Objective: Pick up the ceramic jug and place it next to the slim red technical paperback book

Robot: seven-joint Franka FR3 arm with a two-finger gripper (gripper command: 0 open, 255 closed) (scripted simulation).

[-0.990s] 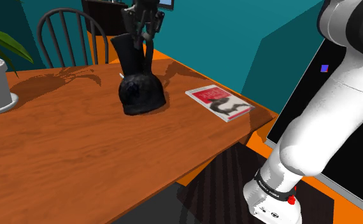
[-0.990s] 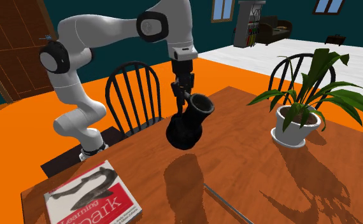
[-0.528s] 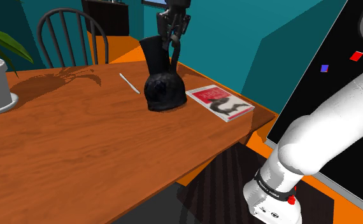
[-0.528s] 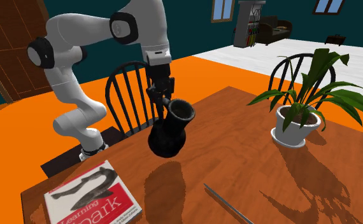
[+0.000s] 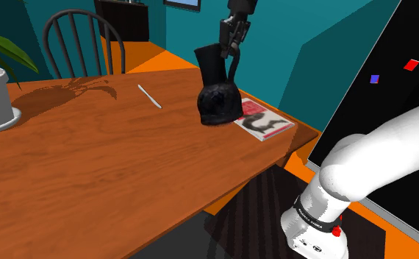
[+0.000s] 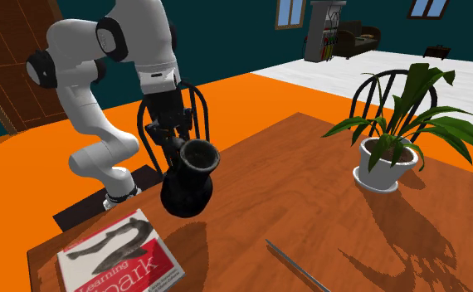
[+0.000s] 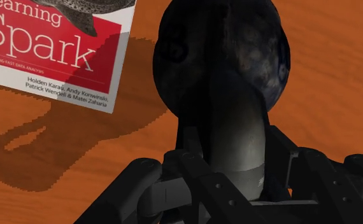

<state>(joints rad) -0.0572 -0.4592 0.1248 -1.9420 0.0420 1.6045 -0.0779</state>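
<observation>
Tabletop [image 5: 90, 169] book [image 5: 265, 123] (corner behind jug [image 5: 217, 99])

Jug [image 5: 218, 107] now seemingly beside book [image 5: 267, 122]

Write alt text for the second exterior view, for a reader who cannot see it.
A white Franka arm's black pincer grips a black jug above a wooden table, close to a red-and-white paperback titled Learning Spark. A potted plant stands at the view's right, and a thin grey rod lies near the bottom edge.
</observation>
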